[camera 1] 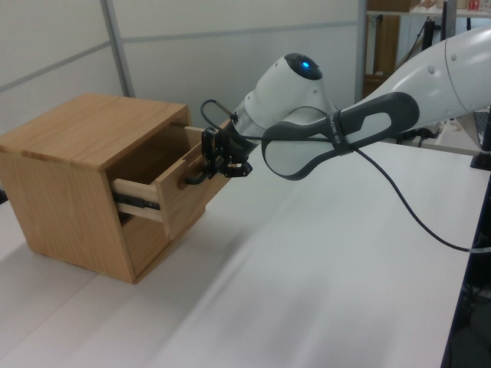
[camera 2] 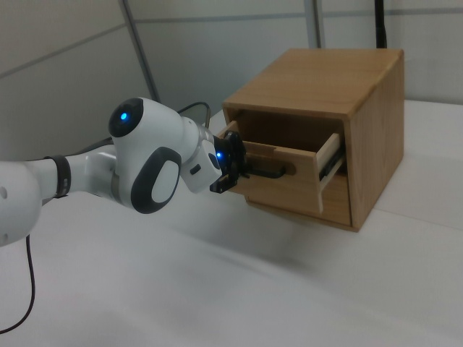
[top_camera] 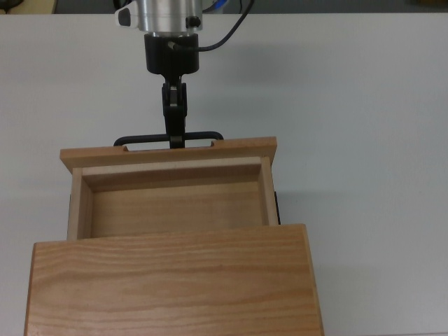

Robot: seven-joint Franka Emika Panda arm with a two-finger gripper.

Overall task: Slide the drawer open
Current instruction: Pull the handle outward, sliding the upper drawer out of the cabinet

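here, drawer [top_camera: 168,203] part-open, handle [top_camera: 168,138] toward arm, gripper [top_camera: 175,140] clamped on handle

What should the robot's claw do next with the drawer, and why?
Probably keep pulling straight back, toward the top view's top edge. The gripper is shut on the black handle, and the drawer is only partly out: its back part is hidden under the cabinet top, and the slide rail shows just a short stretch.
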